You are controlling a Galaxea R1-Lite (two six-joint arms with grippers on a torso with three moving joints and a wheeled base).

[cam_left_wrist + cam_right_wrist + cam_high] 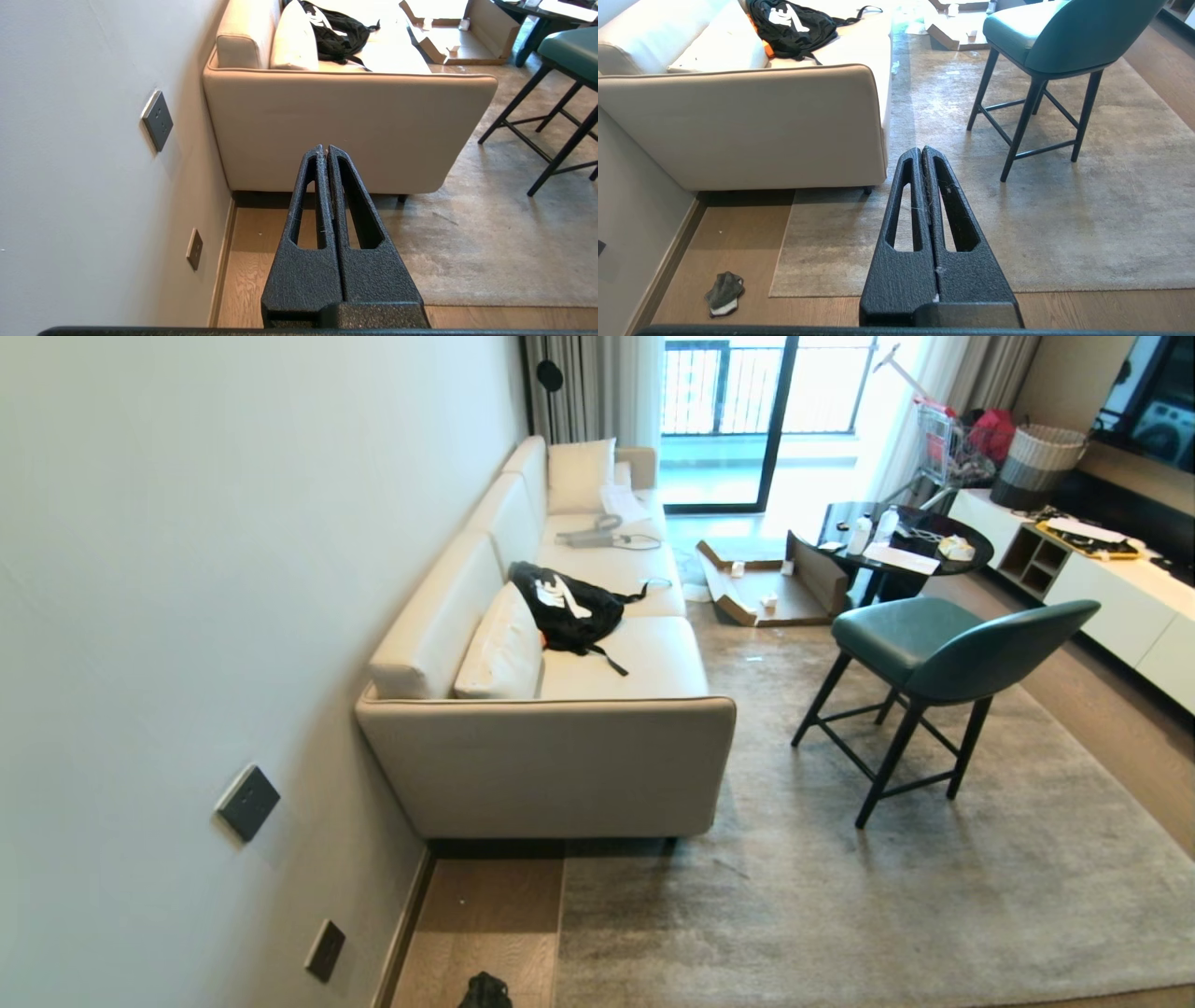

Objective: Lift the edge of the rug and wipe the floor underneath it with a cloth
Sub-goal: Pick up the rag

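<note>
The grey-beige rug [840, 896] lies flat beside the sofa. Its rug edge [561, 933] runs straight along the strip of brown wood floor [485, 915] by the wall. In the right wrist view the rug edge [781, 247] meets a corner near the floor [738, 233]. The cloth [724, 291], a dark grey wad, lies on the planks left of that corner, and the cloth [485, 991] also shows at the head view's lower rim. My left gripper [325, 148] and right gripper [921, 149] hang above the floor, both shut and empty. Neither shows in the head view.
A cream sofa [551, 756] stands against the wall [187, 616], with a black bag [565, 607] on its seat. A teal chair [934, 653] stands on the rug. Flat cardboard [766, 588] and a dark round table [896, 546] lie farther back. Wall sockets [247, 803] sit low.
</note>
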